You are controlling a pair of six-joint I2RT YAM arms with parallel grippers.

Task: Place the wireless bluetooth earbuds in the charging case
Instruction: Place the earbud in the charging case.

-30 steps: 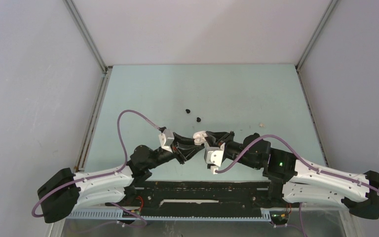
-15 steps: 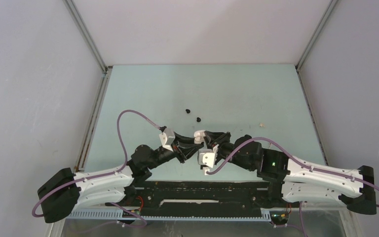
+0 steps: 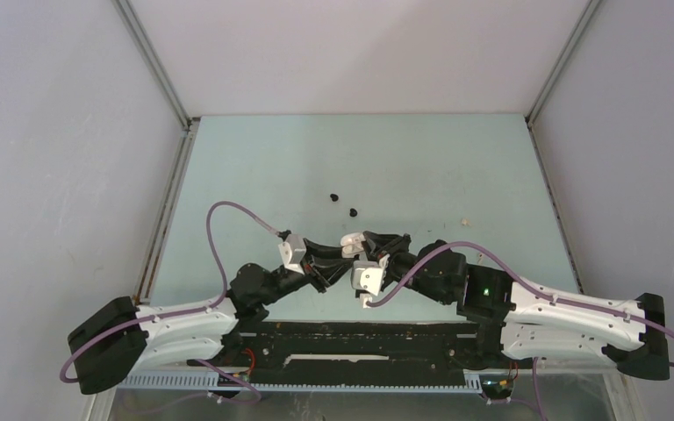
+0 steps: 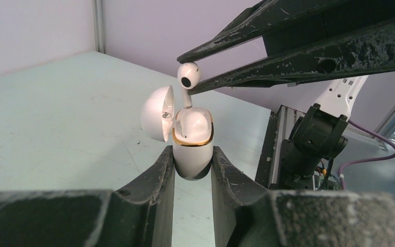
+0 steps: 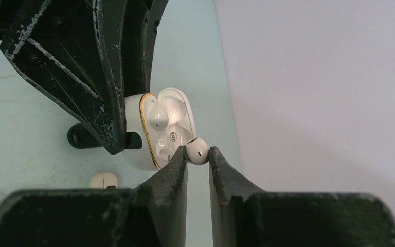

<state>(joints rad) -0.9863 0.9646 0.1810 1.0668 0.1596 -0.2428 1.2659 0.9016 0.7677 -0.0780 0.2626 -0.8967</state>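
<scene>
Earbud [image 4: 188, 77] within right hand [image 5: 198, 153] grip

Case [image 5: 140, 157] partly hidden behind left jaws (right wrist view).

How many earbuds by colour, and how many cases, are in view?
white earbuds: 4 (one seated in the case, one in the right end effector, two lying loose)
black earbuds: 2
charging case: 1
total: 7
</scene>
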